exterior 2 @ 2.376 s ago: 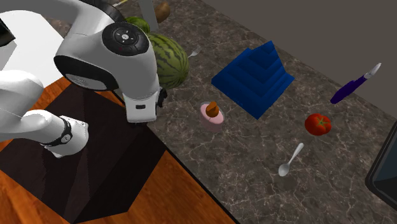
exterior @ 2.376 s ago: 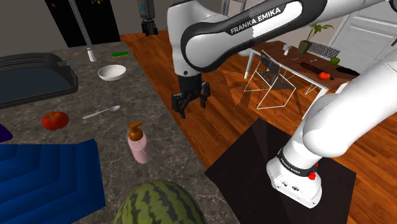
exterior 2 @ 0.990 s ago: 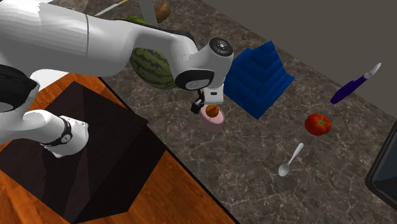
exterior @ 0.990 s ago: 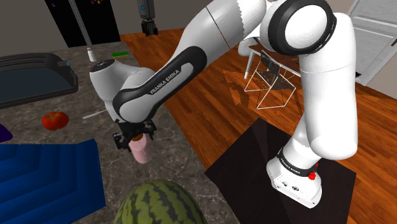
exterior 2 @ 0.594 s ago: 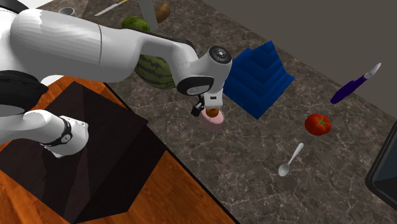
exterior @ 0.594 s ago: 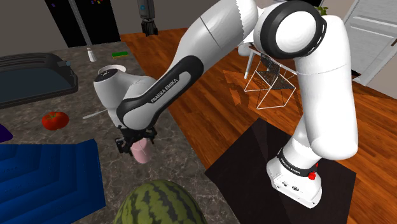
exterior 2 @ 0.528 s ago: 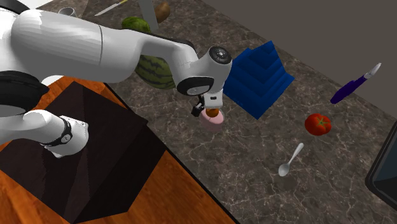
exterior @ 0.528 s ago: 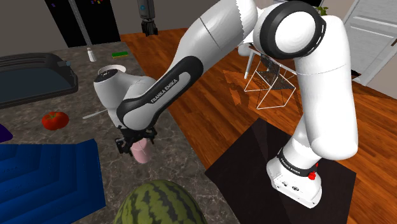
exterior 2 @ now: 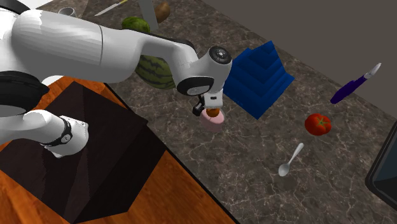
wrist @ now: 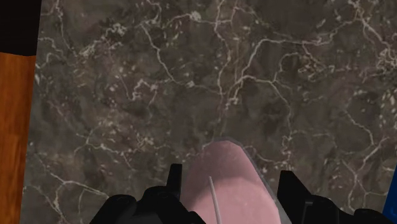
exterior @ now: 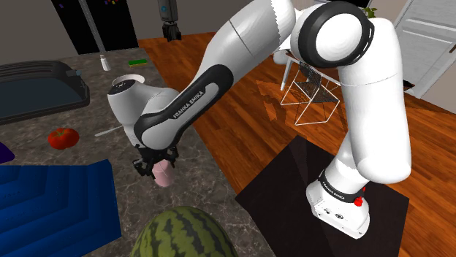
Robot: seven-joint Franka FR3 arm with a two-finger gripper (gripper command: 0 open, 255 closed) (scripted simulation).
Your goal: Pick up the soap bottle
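Note:
The soap bottle (exterior: 163,176) is pink with a brown pump top (exterior 2: 214,113) and stands upright on the dark marble counter (exterior: 191,164). My black gripper (exterior: 155,166) has come down over its top from above, one finger on each side of the pink body. In the wrist view the two fingers (wrist: 174,181) clasp the pink bottle (wrist: 222,181) between them, so the gripper (wrist: 230,186) is shut on it. From the second exterior view the gripper (exterior 2: 209,113) sits right at the bottle's neck. The bottle's base rests on the counter.
A watermelon (exterior: 183,234) lies just in front of the bottle, and a blue stepped block (exterior: 51,204) is to the shoulder view's left. A tomato (exterior: 63,137), a spoon (exterior 2: 290,160) and a dark tray (exterior: 36,91) lie further back. The counter edge (exterior: 219,175) drops to wooden floor.
The arm swung down from above the counter edge onto the bottle. In the last half second the fingers closed in on the pink body; the bottle has stayed in place.

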